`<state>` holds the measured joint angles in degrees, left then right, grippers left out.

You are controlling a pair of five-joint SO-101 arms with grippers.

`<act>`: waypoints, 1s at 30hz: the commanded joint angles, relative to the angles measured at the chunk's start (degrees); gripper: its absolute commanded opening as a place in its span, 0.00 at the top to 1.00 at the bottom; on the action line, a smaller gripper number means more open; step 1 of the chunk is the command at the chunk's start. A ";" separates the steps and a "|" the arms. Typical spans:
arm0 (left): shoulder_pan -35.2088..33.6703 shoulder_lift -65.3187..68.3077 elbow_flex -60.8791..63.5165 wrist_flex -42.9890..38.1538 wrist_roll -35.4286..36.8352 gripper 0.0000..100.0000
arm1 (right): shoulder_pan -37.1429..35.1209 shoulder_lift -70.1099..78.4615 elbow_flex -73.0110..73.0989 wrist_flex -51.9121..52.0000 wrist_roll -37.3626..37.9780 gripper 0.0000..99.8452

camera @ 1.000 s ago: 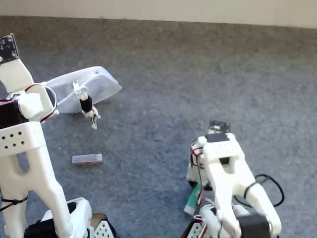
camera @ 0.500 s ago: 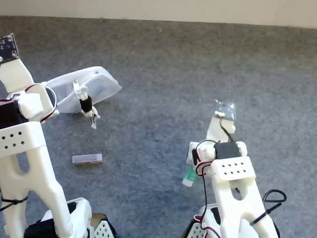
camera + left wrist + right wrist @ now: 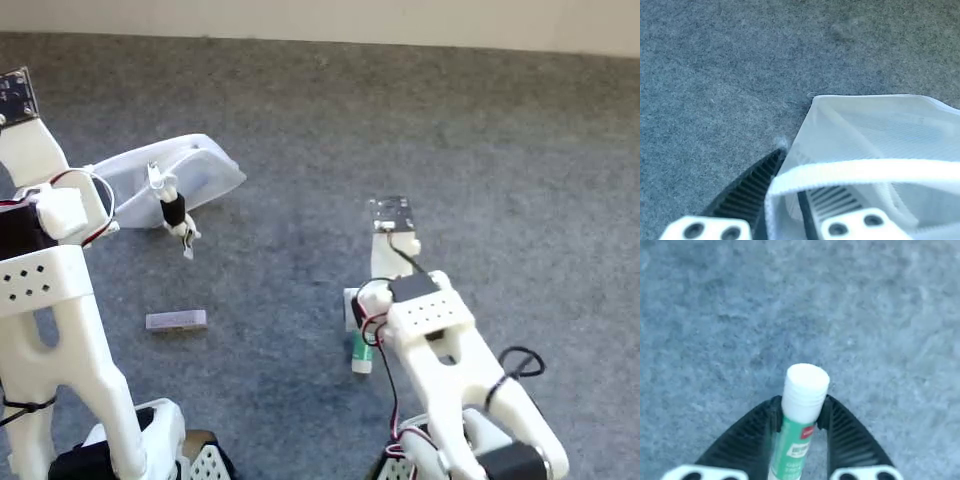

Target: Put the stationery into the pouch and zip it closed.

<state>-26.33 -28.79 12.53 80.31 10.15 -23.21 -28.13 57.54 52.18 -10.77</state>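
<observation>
A white mesh pouch (image 3: 185,172) lies at the back left with its mouth lifted; a white cable bundled with a black strap lies at its front. In the left wrist view my left gripper (image 3: 790,177) is shut on the pouch's rim (image 3: 860,170), one ribbed finger outside and one inside. My right gripper (image 3: 802,402) is slightly open around a green glue stick (image 3: 799,412) with a white cap, down at the carpet. From above, the glue stick (image 3: 362,354) pokes out from under the right arm (image 3: 425,320) near the middle front. A small grey eraser-like block (image 3: 176,320) lies on the carpet at front left.
Everything sits on grey carpet (image 3: 480,150). The left arm's white body (image 3: 50,290) stands along the left edge, close to the block. Open carpet stretches between the pouch and the right arm.
The right arm has swung left and away from the front edge, moving the glue stick toward the middle. The left arm and pouch have stayed put.
</observation>
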 commanded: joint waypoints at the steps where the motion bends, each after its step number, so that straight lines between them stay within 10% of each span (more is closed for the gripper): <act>1: -1.19 -0.48 0.13 -1.14 -0.35 0.99 | -0.04 4.88 -5.93 -0.48 0.26 0.85; 30: -1.19 -0.48 0.22 -1.58 -0.44 0.99 | 3.91 18.86 -20.44 8.04 -10.46 0.99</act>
<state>-26.33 -28.79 12.53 79.96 10.15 -19.69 -9.14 44.70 54.11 -20.88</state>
